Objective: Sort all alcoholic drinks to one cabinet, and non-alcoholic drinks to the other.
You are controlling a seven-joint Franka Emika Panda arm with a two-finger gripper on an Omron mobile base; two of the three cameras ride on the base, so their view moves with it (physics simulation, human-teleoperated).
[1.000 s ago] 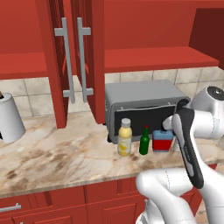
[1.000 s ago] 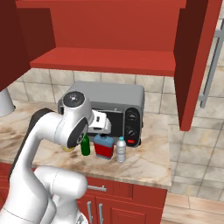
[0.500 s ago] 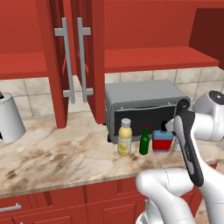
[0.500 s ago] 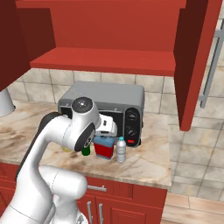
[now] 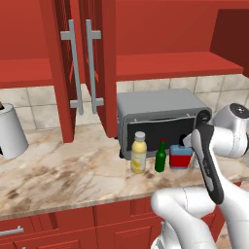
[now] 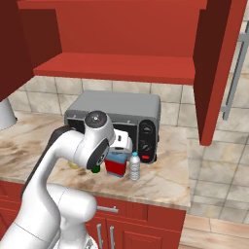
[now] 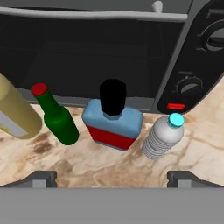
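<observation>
- Four drinks stand in a row on the marble desk (image 5: 63,170), right in front of the grey toaster oven (image 5: 158,112).
- All four stand straight up, caps pointing at the ceiling.
- The yellow juice bottle (image 5: 138,153) is at the left end of the row in the left base view.
- The slim green bottle (image 5: 160,156) with a red cap stands just beside it.
- The squat red-and-blue bottle (image 7: 113,122) with a black cap comes after that.
- The small water bottle (image 7: 162,135) is at the other end, below the oven knobs.
- The jaws (image 7: 112,177) are wide open and hold nothing.
- They hang over the desk near the red-and-blue bottle, not touching it.
- Above, the red cabinet with two handles (image 5: 82,63) and the red cabinet with one handle (image 6: 219,73) both have open doors.
</observation>
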